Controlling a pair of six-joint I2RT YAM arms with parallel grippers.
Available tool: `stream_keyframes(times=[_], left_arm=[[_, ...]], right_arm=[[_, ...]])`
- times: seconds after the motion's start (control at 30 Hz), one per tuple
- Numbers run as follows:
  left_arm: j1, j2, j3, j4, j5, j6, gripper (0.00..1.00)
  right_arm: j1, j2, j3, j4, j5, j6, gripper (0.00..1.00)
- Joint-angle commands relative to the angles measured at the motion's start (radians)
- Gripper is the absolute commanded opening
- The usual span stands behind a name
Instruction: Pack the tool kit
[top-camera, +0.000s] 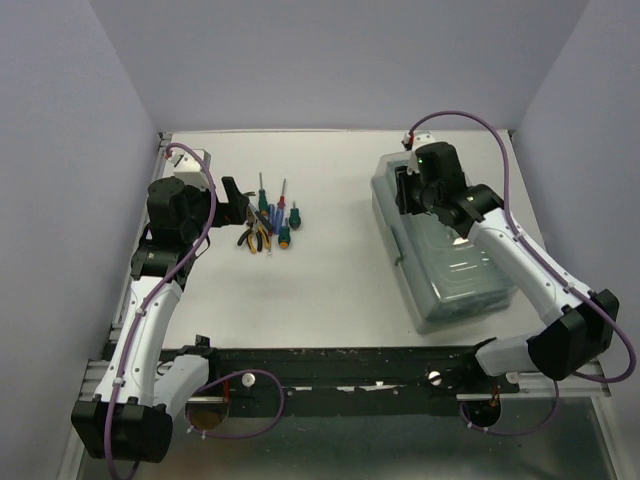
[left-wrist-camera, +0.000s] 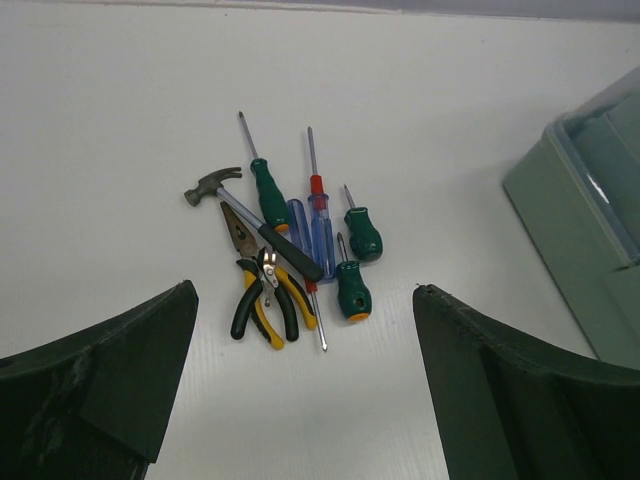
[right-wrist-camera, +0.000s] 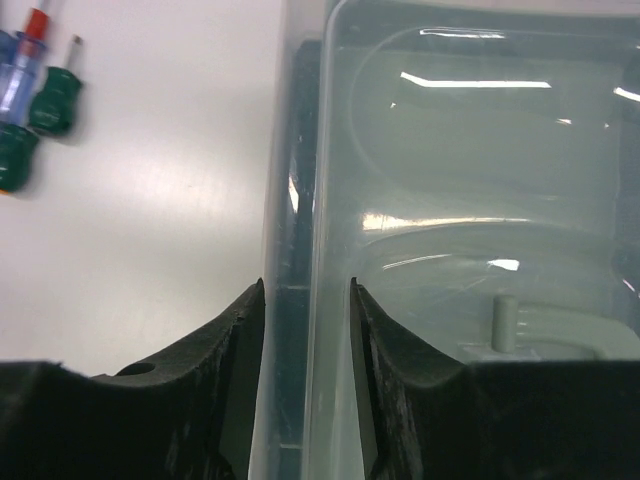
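Toolbox (top-camera: 440, 290): boxy grey-green plastic, glossy translucent lid (right-wrist-camera: 470, 200)

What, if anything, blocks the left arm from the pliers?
Probably nothing, so yes: the open left gripper hangs beside the pliers with nothing between, though the hammer lies tight against their nose.

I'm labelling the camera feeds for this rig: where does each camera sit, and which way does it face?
Top external: above and behind the bases, looking down on the table; left arm and right arm both show.
Left wrist: on the left arm, aimed between the left fingers, wide apart, at the hammer, pliers and screwdrivers.
Right wrist: close over the toolbox, the right fingers straddling the translucent lid at its rim.
Shared: both wrist views catch the stubby green screwdrivers and the toolbox.
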Motion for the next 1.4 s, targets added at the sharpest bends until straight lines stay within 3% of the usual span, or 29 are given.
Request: stream_keyframes(times=[0.0, 0.17, 0.23, 0.4, 0.47, 0.63, 0.83, 1.1, 1.37], left_arm=[[0.003, -0.015, -0.01, 0.014, 0.028, -0.004, 0.99], [0.002, -0.012, -0.018, 0.018, 0.019, -0.013, 0.99], [0.002, -0.009, -0.016, 0.018, 0.022, -0.013, 0.99], [-0.017, -0.001, -0.025, 0.043, 0.071, -0.037, 0.99], [-0.041, 0.011, -0.026, 0.049, 0.083, -0.057, 0.99], [-0.161, 0.053, -0.027, 0.078, 0.104, -0.149, 0.99], [-0.293, 0.132, -0.119, 0.302, 0.141, -0.344, 0.99], [-0.412, 0.287, -0.079, 0.489, 0.172, -0.464, 0.99], [-0.494, 0.43, 0.0, 0.617, 0.226, -0.518, 0.97]], right_arm=[[0.119, 0.135, 0.092, 0.058, -0.084, 0.146, 0.33], [0.165, 0.213, 0.226, 0.044, -0.087, 0.141, 0.43], [0.164, 0.195, 0.243, 0.038, -0.072, 0.131, 0.54], [0.159, 0.075, 0.246, -0.037, 0.076, 0.057, 0.93], [0.136, 0.02, 0.231, -0.077, 0.096, 0.035, 1.0], [-0.046, -0.141, 0.079, -0.097, -0.095, 0.058, 1.0], [-0.218, -0.207, -0.1, -0.069, -0.353, 0.084, 1.0], [-0.267, -0.146, -0.182, 0.029, -0.436, 0.135, 0.97], [-0.321, -0.086, -0.311, 0.138, -0.581, 0.21, 0.78]])
